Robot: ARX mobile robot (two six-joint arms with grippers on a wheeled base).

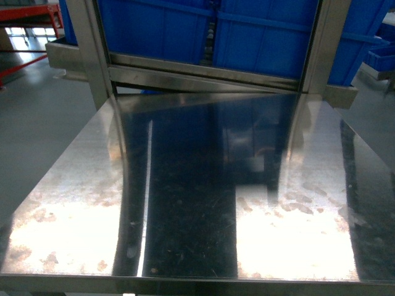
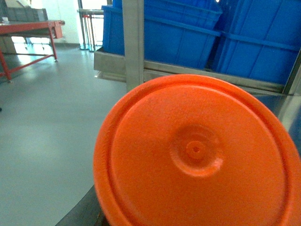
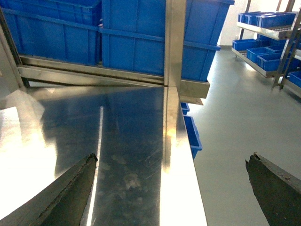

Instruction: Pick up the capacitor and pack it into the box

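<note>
Orange ribbed round capacitor (image 2: 197, 155) end | scuffed steel table (image 1: 185, 216) — right jaws apart

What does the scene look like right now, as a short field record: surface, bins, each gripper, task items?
surface: bare steel table, glare and smudges
bins: large blue bins on the rack behind the table
left wrist view: filled by an orange round disc, very close; one left gripper finger partly visible
right gripper: open, nothing between the fingers, above the table's right edge
capacitor: not identifiable in any view
box: not in view
</note>
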